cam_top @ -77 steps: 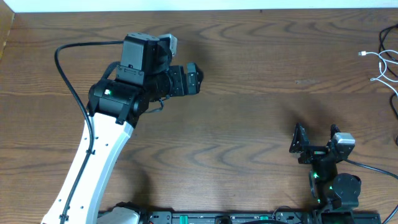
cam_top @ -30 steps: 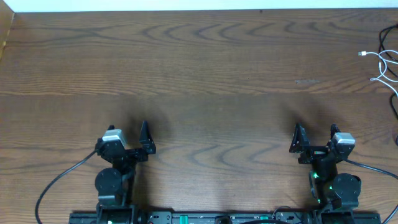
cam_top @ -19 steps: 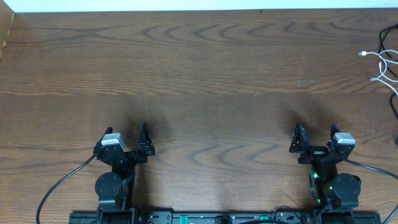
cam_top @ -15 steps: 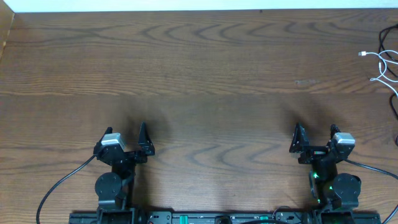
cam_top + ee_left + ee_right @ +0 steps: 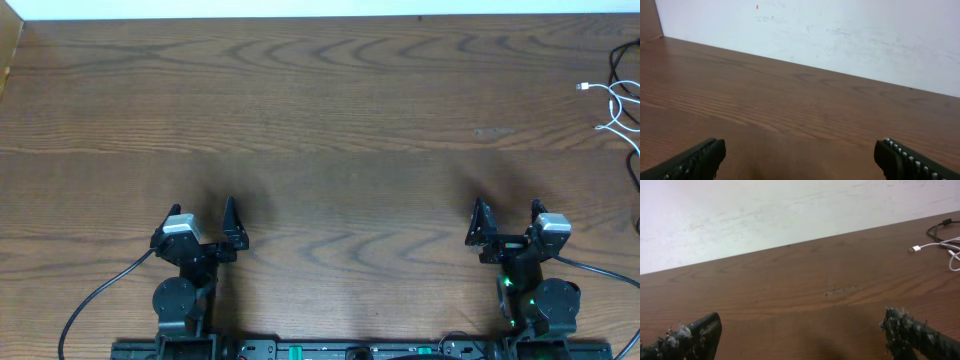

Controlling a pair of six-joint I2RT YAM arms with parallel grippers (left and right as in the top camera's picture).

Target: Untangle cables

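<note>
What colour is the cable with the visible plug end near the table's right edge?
The cable is white, clearest in the right wrist view.

We show the counter [image 5: 330,110], a dark brown board with wavy wood grain. It fills the overhead frame up to its far edge along the top. At the upper right of the frame two thin cords lie on it. The white cable [image 5: 608,92] is looped, its small plug end pointing left. The black cable [image 5: 631,148] curves just beside it and runs off the right edge. We cannot tell whether the two cross. Left of them we note a faint pale scuff [image 5: 492,131] in the surface.
</note>
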